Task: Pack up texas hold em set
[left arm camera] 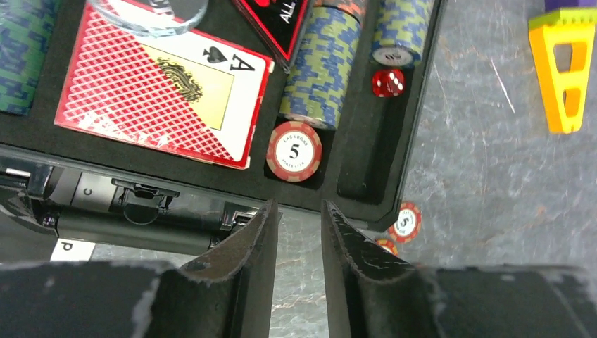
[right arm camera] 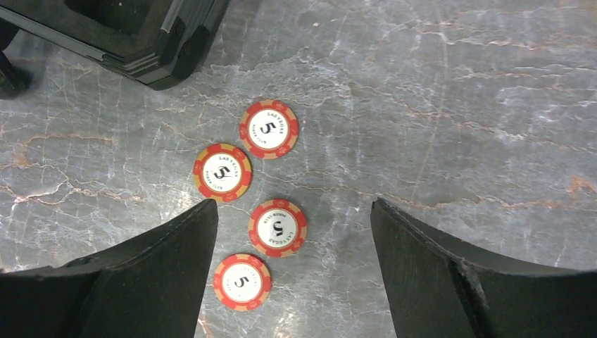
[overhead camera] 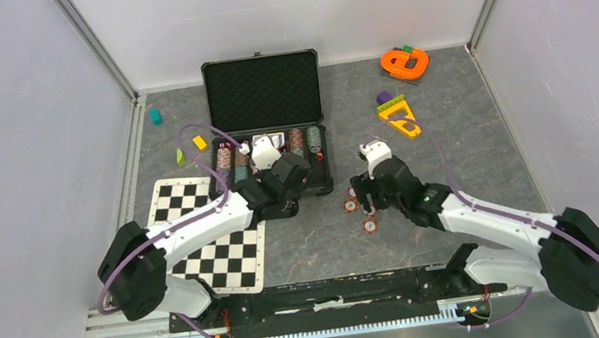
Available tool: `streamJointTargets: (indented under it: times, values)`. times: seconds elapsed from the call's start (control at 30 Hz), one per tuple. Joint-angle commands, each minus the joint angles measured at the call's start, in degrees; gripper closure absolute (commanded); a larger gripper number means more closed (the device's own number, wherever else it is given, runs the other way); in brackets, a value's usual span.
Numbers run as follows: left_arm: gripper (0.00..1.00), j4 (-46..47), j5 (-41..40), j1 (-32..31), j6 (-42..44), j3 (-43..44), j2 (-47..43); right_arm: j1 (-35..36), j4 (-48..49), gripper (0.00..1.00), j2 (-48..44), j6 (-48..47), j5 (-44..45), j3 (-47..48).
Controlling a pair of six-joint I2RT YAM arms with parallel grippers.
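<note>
The black briefcase [overhead camera: 263, 91] stands open at the back, its foam tray holding coloured chip stacks [left arm camera: 320, 67], a card deck [left arm camera: 163, 91], a red die [left arm camera: 388, 83] and one red-white chip [left arm camera: 294, 151] lying flat. My left gripper [overhead camera: 301, 173] [left arm camera: 299, 211] hovers at the case's front edge, its jaws a narrow gap apart with nothing between them. Several red-white chips [right arm camera: 268, 128] [overhead camera: 351, 205] lie loose on the table right of the case. My right gripper [overhead camera: 361, 196] [right arm camera: 293, 204] hangs wide open over them, two chips [right arm camera: 277, 227] between its fingers, untouched.
A black-white checkered mat [overhead camera: 220, 258] lies under the left arm. Orange and yellow toys [overhead camera: 398, 117] [left arm camera: 563, 70] and an orange ring toy [overhead camera: 404, 62] sit at the back right. Small blocks [overhead camera: 199, 142] lie left of the case. White walls enclose the table.
</note>
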Motion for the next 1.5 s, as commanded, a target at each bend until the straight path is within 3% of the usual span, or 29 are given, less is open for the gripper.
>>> streamJointTargets:
  times: [0.0,0.2,0.43,1.13,1.47]
  values:
    - [0.61,8.68,6.40,0.20,15.41,-2.97,-4.24,0.10,-4.66,0.17,7.29,0.48,-2.92,7.69]
    - [0.40,18.48,18.71,0.11,28.70,-10.75,-9.50,0.10,-11.41,0.21,18.90,0.91,-3.49,16.89]
    - [0.34,19.84,22.07,0.02,33.54,-15.49,-13.62,-0.64,-15.25,0.24,26.44,4.73,-1.66,22.94]
    - [0.31,23.71,27.67,-0.14,36.48,-16.71,-13.48,-4.30,-15.03,0.32,38.73,9.51,-4.61,28.01]
    - [0.31,24.16,29.60,-0.15,36.74,-15.75,-12.36,-5.11,-15.29,0.47,38.17,10.50,-4.40,26.90]
